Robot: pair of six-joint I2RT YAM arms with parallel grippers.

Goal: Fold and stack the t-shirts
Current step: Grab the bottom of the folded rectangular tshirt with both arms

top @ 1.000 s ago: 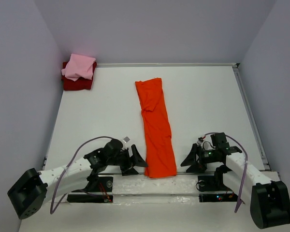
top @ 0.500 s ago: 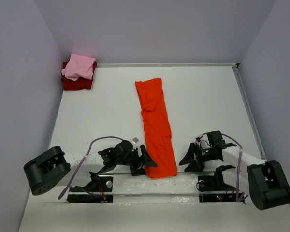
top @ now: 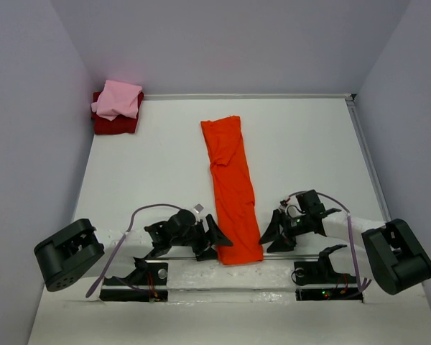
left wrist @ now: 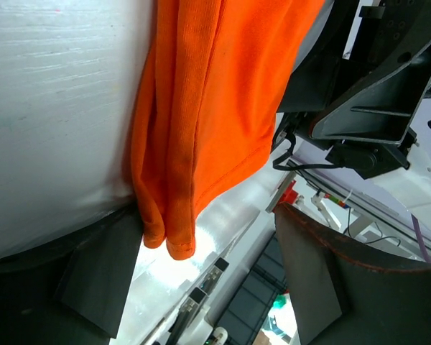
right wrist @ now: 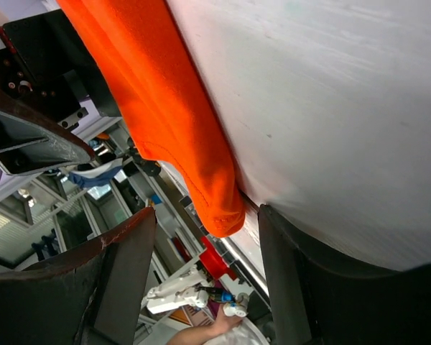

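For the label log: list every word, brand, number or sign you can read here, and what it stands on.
No readable text in any view.
The orange-red t-shirt, pink t-shirt and dark red t-shirt: plain, no print showing.
A white patch on the left arm: too small to read.

Bright, even light from above washes the white tabletop (top: 309,144), leaving faint shadows. Close up, the dark fingers (left wrist: 100,273) look underexposed, with glare behind them.
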